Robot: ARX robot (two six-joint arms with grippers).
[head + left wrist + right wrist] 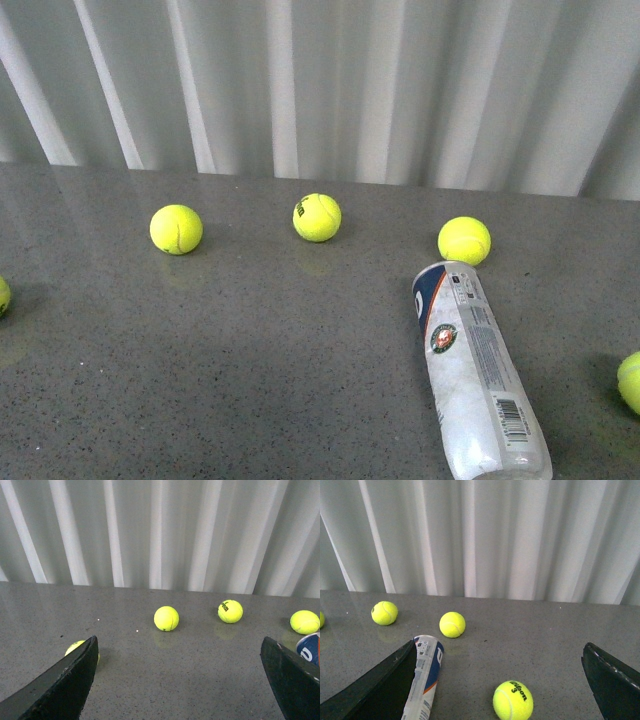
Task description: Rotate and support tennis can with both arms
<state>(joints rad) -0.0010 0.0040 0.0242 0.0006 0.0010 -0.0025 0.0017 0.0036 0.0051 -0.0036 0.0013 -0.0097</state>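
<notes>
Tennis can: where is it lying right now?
In the front view the tennis can lies on its side on the grey table, low on the right, its far end just short of the nearest tennis ball.

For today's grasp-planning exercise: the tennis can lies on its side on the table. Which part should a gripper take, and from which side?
Probably the middle of the tennis can, from above, jaws closing across its narrow round width. It lies flat on the table, too long to span end to end, and a ball sits close to its far end.
</notes>
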